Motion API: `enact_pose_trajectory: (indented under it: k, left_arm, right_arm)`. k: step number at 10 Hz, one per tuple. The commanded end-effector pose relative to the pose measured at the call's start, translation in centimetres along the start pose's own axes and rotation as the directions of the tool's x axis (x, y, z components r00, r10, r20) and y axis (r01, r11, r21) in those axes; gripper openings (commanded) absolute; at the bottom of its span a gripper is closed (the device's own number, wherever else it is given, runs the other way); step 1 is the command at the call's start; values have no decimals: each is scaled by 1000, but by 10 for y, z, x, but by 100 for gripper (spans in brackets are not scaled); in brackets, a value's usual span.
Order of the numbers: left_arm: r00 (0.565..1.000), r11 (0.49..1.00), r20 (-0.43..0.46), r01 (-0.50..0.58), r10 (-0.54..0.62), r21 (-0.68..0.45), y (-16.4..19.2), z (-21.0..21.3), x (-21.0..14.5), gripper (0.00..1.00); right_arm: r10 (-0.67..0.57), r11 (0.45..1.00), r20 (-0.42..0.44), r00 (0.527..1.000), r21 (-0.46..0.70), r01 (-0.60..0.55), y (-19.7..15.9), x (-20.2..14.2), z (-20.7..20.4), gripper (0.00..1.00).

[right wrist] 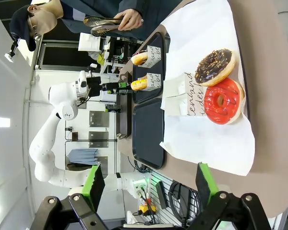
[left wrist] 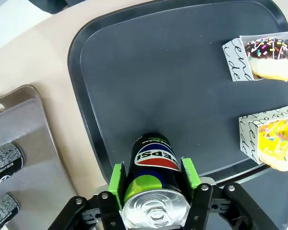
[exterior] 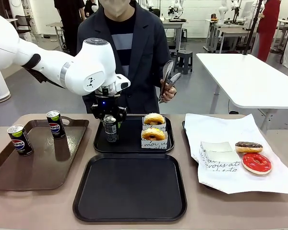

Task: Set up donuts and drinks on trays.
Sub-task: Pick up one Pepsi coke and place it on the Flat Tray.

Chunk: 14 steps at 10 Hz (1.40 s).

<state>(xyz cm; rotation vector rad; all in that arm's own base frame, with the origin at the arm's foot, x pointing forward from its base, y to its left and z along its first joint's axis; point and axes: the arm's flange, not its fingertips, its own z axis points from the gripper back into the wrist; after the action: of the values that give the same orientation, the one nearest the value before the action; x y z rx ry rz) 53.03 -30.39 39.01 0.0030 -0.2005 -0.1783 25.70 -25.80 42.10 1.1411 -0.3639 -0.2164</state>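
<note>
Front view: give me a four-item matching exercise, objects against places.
1. slim dark soda can with green stripe
2. bright red glazed ring donut
3. silver metal tongs
4. golden ring donut in white paper sleeve

A. on the white printed paper sheet
B. in the person's hand
C. on the far black rounded-square plastic tray
D. gripped in the left claw

Pairs: 1-D, 2-A, 3-B, 4-C.

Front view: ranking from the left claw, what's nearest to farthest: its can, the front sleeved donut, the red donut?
1. Can, held in the left claw.
2. Front sleeved donut, just right, same tray.
3. Red donut, far right on the white paper.
</note>
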Motion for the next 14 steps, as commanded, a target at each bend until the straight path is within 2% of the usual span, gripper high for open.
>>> enact_pose_trajectory:
  k: [1,5,9,11,12,13,14]
  left_arm:
    - [999,999,31,-24,23,34,-6,3,5,100]
    - [1000,999,18,-26,25,20,-1,24,-4,100]
    - [999,1000,35,4,-4,11,15,75,-42,100]
    - [999,1000,49,16,-16,-3,19,84,-57,100]
    - [998,1000,59,1,0,-3,22,88,-60,100]
    - [999,1000,48,2,-3,21,11,85,-44,100]
    - [999,1000,48,2,-3,21,11,85,-44,100]
  right_arm:
    - [15,1000,9,1000,16,-15,0,1,1,100]
    - [15,1000,9,1000,16,-15,0,1,1,100]
    - [15,1000,9,1000,16,-15,0,1,1,100]
    - [15,1000,9,1000,16,-15,0,1,1,100]
    - [15,1000,9,1000,16,-15,0,1,1,100]
    - [15,1000,9,1000,16,-15,0,1,1,100]
    - [15,1000,9,1000,16,-15,0,1,1,100]
